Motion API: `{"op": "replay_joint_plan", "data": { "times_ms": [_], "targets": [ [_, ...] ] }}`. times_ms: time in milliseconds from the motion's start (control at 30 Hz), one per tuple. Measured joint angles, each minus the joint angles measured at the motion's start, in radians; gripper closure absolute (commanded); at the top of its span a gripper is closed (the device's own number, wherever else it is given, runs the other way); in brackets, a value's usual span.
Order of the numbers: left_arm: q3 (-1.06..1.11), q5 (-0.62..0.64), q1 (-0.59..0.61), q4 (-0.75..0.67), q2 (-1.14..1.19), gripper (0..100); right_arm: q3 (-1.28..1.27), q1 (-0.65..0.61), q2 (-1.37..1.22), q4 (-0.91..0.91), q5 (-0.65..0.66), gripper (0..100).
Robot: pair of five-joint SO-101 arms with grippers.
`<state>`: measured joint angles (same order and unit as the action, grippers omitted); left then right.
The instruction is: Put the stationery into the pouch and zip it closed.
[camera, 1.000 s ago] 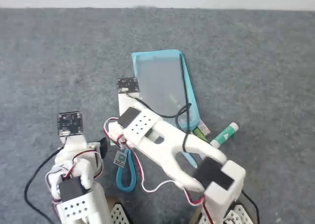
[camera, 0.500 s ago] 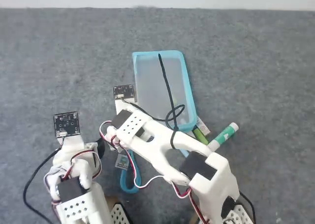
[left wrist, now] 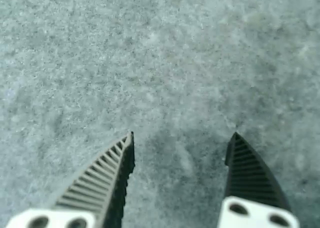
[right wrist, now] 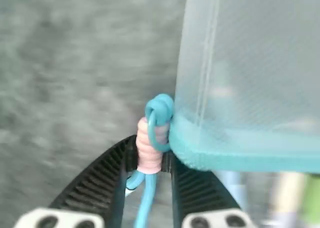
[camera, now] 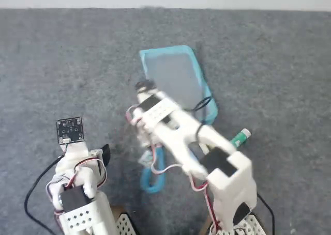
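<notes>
Swung away from the left arm since a second ago, the right arm has drawn the looped teal strap (camera: 153, 181) along with it. On the grey worktop (camera: 269, 64) the translucent teal pouch (camera: 173, 77) lies near the middle. The left gripper (left wrist: 183, 138) hangs over bare worktop, jaws apart. The right gripper (right wrist: 149, 155) is clamped on the pink zipper pull (right wrist: 149, 147) at the pouch's corner. A green-and-white marker (camera: 239, 138) lies near the pouch.

There is one teal mesh pouch (camera: 173, 77), one green-and-white marker (camera: 239, 139), one teal cord loop (camera: 153, 179) and one pink zip pull (right wrist: 149, 145). There are two pincers: one left pincer (left wrist: 182, 138) and one right pincer (right wrist: 150, 155).
</notes>
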<state>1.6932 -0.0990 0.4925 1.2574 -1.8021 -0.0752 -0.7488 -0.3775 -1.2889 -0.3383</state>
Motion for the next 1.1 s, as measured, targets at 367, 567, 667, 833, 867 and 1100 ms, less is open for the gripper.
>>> {"op": "replay_joint_plan", "data": {
  "times_ms": [367, 567, 667, 833, 867, 1100],
  "targets": [
    [0.000, 0.000, 0.000, 0.000, 0.000, 72, -0.002, 0.075, 0.443, -0.218, 0.632, 99.2],
    [0.000, 0.000, 0.000, 0.000, 0.000, 72, -0.086, 0.104, 0.721, -0.333, 0.842, 99.2],
    [0.000, 0.000, 0.000, 0.000, 0.000, 72, -0.207, 0.138, 0.815, -0.315, 0.864, 99.2],
    [0.000, 0.000, 0.000, 0.000, 0.000, 72, -0.460, 0.181, 0.931, -0.164, 0.867, 99.2],
    [0.000, 0.000, 0.000, 0.000, 0.000, 72, -0.508, 0.183, 0.947, -0.127, 0.867, 99.2],
    [0.000, 0.000, 0.000, 0.000, 0.000, 72, -0.580, 0.172, 0.974, 0.003, 0.772, 99.2]
  ]
}}
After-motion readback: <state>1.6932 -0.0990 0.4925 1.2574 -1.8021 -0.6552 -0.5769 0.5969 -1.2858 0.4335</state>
